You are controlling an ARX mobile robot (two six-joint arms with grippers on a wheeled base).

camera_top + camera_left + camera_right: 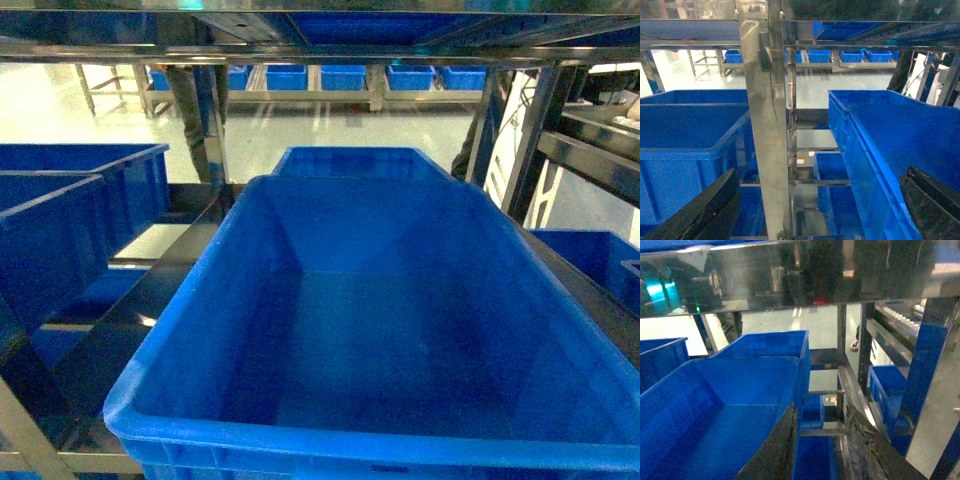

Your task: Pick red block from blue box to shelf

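Item, nearest my head camera: one large dark blue crate (380,330), standing on the shelf (150,290). Interior bare as far as I can see; no block in it.

Item, far left: two more dark blue crates (70,210) on the neighbouring bay, seen side-on. Contents hidden by their walls.

Item, left: my left end effector (815,210). Fingers spread wide, one dark pad low at each side of the left wrist view, nothing between them. A shiny upright shelf post (762,130) stands straight ahead of it.

Item, centre: a second dark blue crate (360,162) directly behind the near one, touching or just behind it.

Item, right: my right end effector (820,450). Fingers slightly parted, most likely around an object, pointed past the near crate's right wall.

Item, far right: lower-tier crates (590,255), partly cut off.

Item, background: a row of small blue bins (345,77) across the pale floor.

Not found: the red block and the light turquoise blue box. Neither shows in any view.

Status, as I judge it: my right end effector most likely holds something, but the block is out of sight; I cannot confirm delivery.
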